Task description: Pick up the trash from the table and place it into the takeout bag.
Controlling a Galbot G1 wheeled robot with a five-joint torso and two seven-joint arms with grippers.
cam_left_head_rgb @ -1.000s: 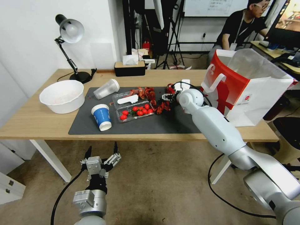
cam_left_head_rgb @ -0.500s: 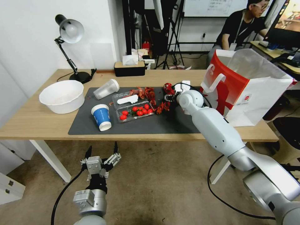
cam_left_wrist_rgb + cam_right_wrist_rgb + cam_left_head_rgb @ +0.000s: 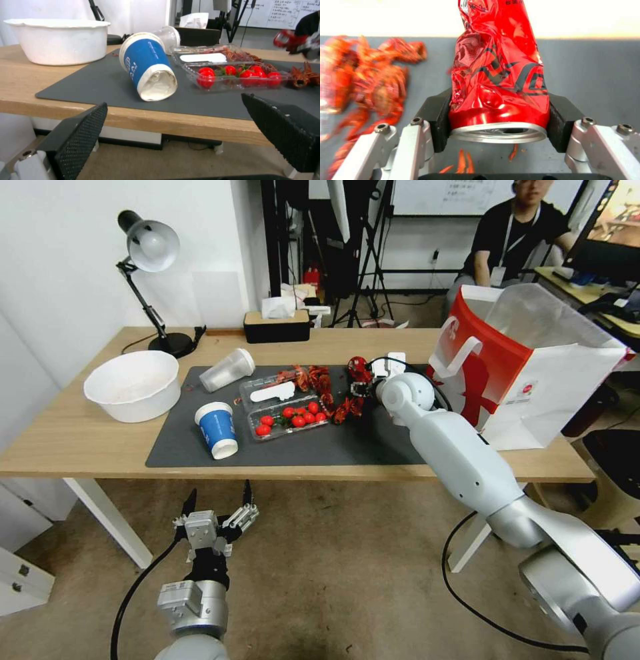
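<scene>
My right gripper is shut on the crushed red can, holding it just above the dark grey mat. In the right wrist view the can stands clamped between both black pads. The takeout bag, white with a red side, stands open at the table's right end. A blue-and-white paper cup lies tipped on the mat, a clear plastic cup lies behind it, and a white bowl sits at the left. My left gripper is held open in front of the table's front edge, a little above table height, facing the blue cup.
A clear tray of cherry tomatoes and red crayfish shells lie mid-mat, close to the held can. A black desk lamp and a tissue box stand along the far edge. Bare wood shows in front of the bowl.
The right gripper has lifted the red can a little off the mat and away from the shells. The left arm has not moved.
</scene>
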